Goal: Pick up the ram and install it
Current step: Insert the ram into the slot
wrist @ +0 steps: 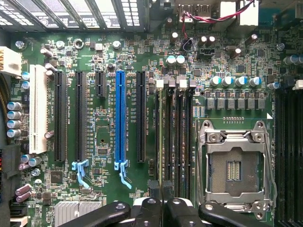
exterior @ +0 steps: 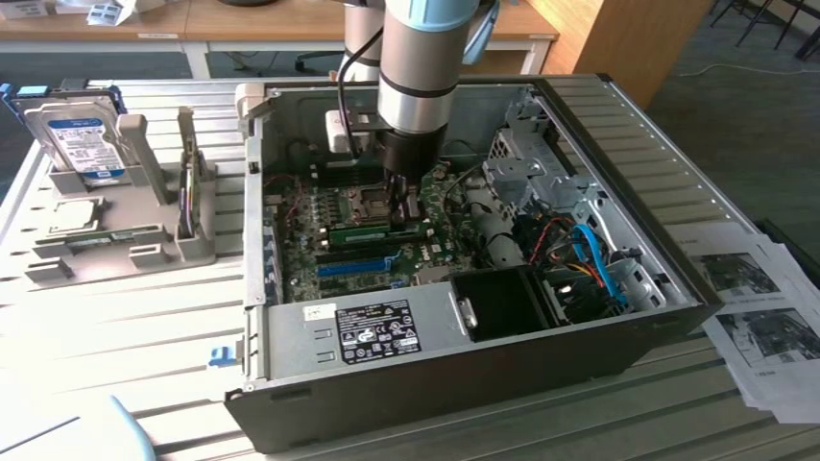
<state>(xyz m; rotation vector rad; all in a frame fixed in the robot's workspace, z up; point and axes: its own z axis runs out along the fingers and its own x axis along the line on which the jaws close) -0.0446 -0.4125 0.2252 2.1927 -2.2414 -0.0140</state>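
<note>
One ram (exterior: pixel 374 234) is standing edge-up directly under the almost-shut pincer (wrist: pixel 163 201), which is seemingly pressing rather than gripping it, so seating is calling for even, straight-down pressure.

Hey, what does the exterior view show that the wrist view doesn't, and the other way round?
The exterior view adds the hard drive standing in a grey rack, the whole computer case, printed papers at that view's right, and the ram, green side showing, between the blue slot and the CPU socket. The wrist view adds board detail: a white slot, a capacitor row, the black memory slots. Both share the blue slot, the CPU socket and the gripper low over the board.
</note>
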